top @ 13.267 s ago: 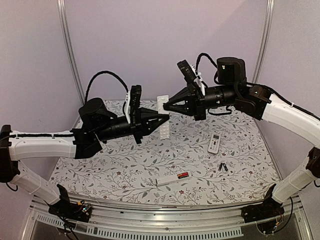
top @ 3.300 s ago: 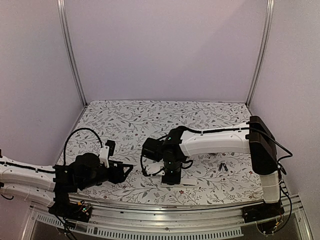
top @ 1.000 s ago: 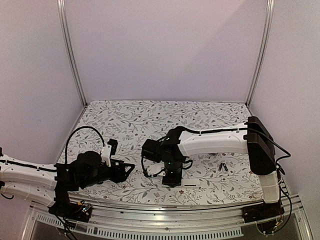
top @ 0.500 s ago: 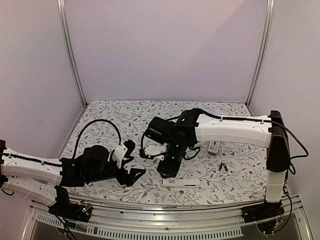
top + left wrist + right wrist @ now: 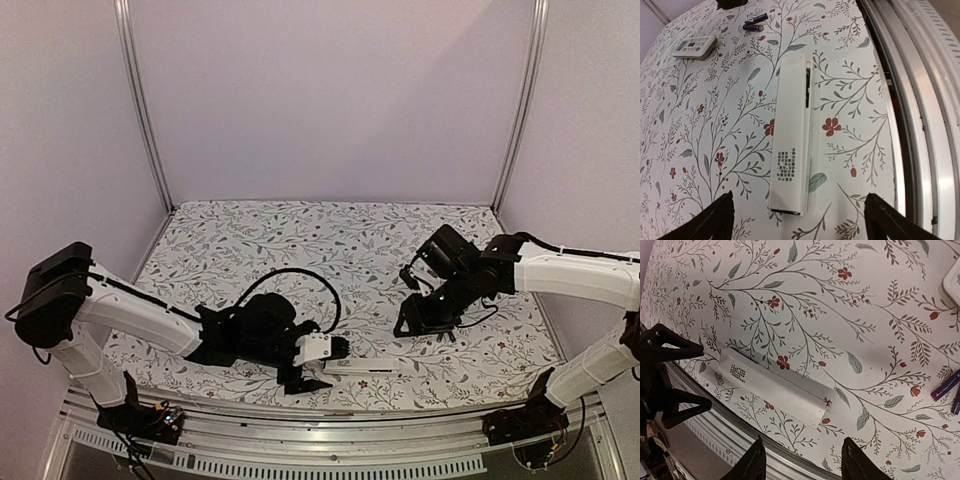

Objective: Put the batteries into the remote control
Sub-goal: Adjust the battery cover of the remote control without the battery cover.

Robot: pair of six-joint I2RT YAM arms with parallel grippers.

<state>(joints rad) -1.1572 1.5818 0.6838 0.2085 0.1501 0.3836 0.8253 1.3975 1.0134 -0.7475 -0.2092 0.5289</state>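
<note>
The left gripper (image 5: 799,197) has swung in, open, straddling the near end of the remote (image 5: 790,125).

Even, soft lighting; faint shadows; wide-angle wrist-view distortion.

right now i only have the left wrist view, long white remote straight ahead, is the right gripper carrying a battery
observer: no, the right gripper is empty, jaws apart
operator: is it over my remote
observer: no, from above it hangs beyond the right end of the long white remote, not touching it
operator: and the batteries
observer: its wrist view has the batteries at the right edge, off to the side, not between its jaws
</note>
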